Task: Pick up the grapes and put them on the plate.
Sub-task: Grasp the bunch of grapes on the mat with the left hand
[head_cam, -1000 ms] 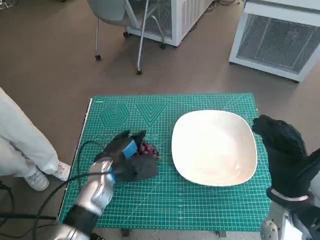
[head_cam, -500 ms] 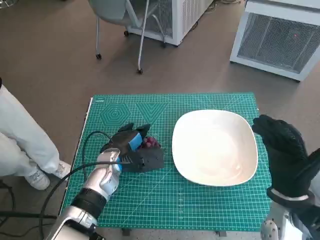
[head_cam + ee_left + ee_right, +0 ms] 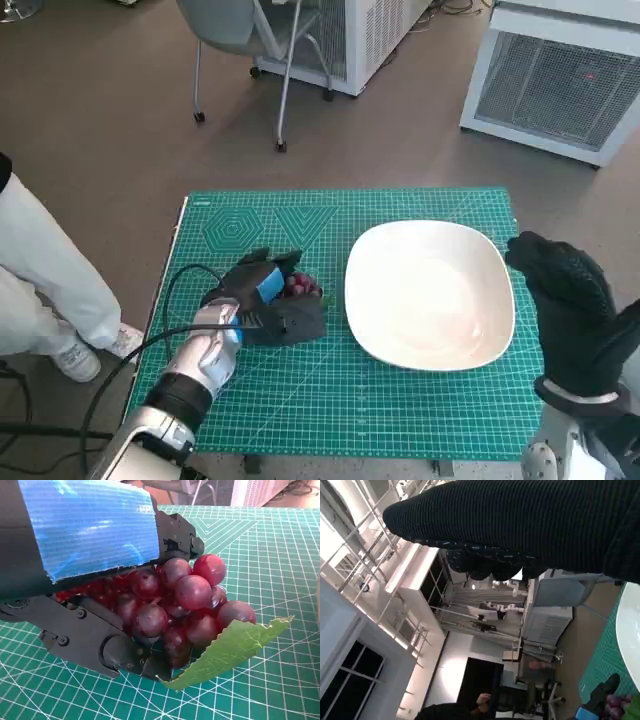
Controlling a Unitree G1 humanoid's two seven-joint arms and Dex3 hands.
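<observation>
1. The left hand [image 3: 262,300] lies on the green mat [image 3: 300,410] towards its left edge, its fingers closed around a bunch of red grapes [image 3: 300,287]; the wrist view shows the grapes [image 3: 180,600] packed between the blue-taped back and the black fingers [image 3: 100,640] beneath them.
2. A green leaf [image 3: 232,647] sticks out from the bunch on the side away from the palm, its tip just above the mat [image 3: 280,545].
3. Whether the grapes are off the mat or resting on it cannot be told.
4. The grapes are just beside the left rim of the white plate [image 3: 430,295], not on it.
5. The plate sits on the right half of the mat, near its right edge.
6. The right hand [image 3: 565,300], in its black glove, hangs over the mat's right edge beside the plate, holding nothing, its fingers loosely extended.
7. In the right wrist view the glove [image 3: 530,525] fills the upper part, with a sliver of plate [image 3: 627,640] and the grapes [image 3: 612,711] far off.
8. On the floor beyond the mat's far edge stand a chair [image 3: 250,40] and white cabinets [image 3: 555,75].
9. A person's pale trouser leg and shoe [image 3: 50,290] show beyond the left edge.
</observation>
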